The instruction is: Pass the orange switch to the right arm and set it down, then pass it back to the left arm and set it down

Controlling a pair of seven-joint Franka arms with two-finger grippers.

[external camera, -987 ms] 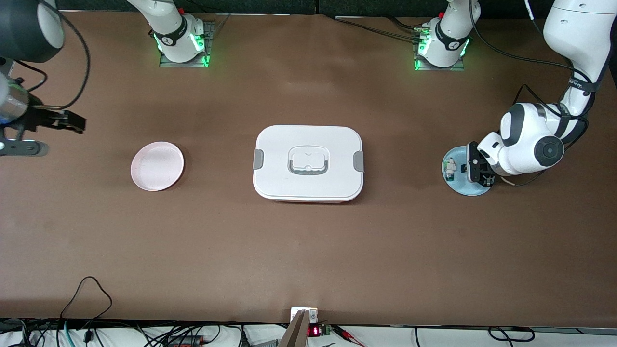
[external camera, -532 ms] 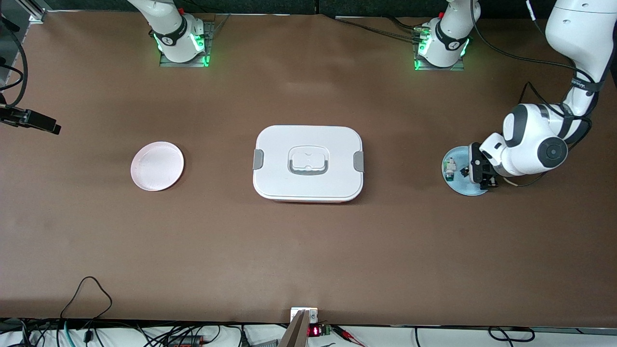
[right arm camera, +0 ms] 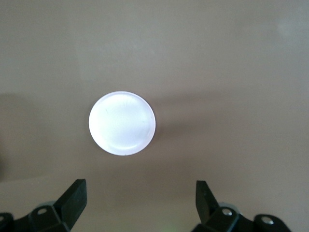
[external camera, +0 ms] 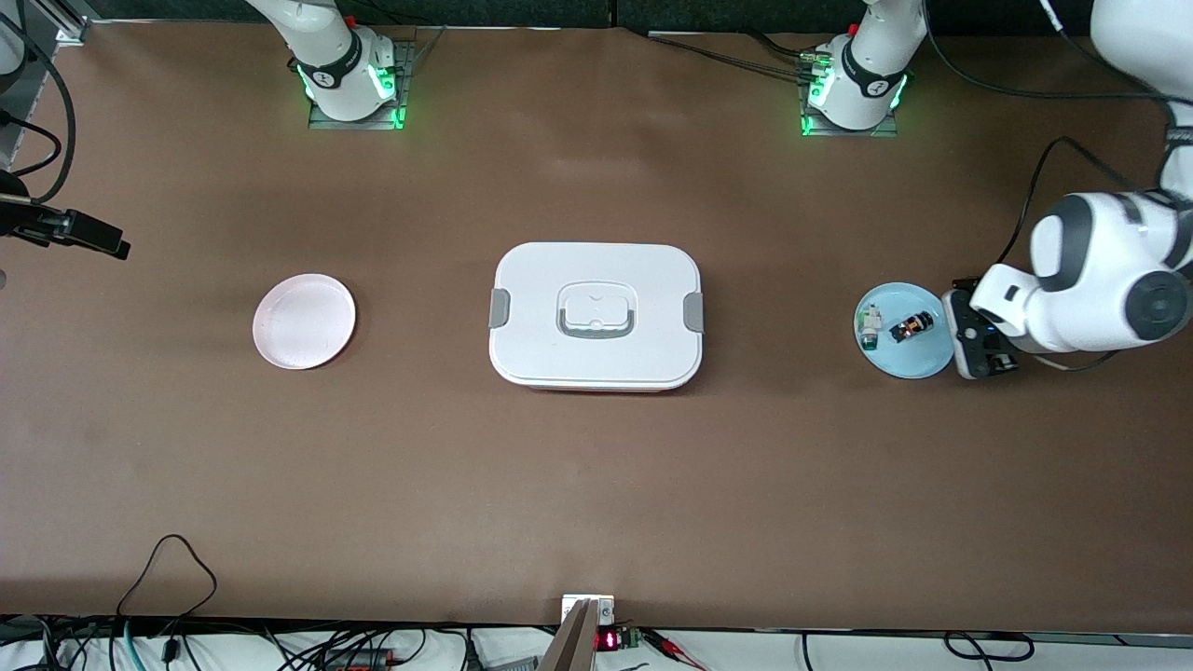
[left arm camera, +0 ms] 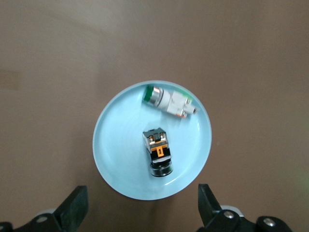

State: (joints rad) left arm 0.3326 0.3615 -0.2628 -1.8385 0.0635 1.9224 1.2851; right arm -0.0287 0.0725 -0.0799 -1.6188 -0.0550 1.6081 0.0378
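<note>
The orange switch (external camera: 911, 327) lies on its side on a light blue plate (external camera: 923, 362) toward the left arm's end of the table. In the left wrist view the switch (left arm camera: 158, 153) shows its black round end and orange band. My left gripper (external camera: 977, 340) is open and empty, up over the table just off the plate's edge; its fingers (left arm camera: 76, 209) stand wide apart. The white box (external camera: 596, 315) sits mid-table. My right gripper (external camera: 93, 238) is open and empty, high over the right arm's end.
A white-and-green component (external camera: 870, 326) lies on the blue plate beside the switch, also in the left wrist view (left arm camera: 169, 100). An empty pink plate (external camera: 304, 321) lies toward the right arm's end and shows in the right wrist view (right arm camera: 122, 123).
My left gripper has drawn back off the blue plate toward the left arm's end, uncovering the orange switch. My right arm has shifted only slightly toward the table's end.
</note>
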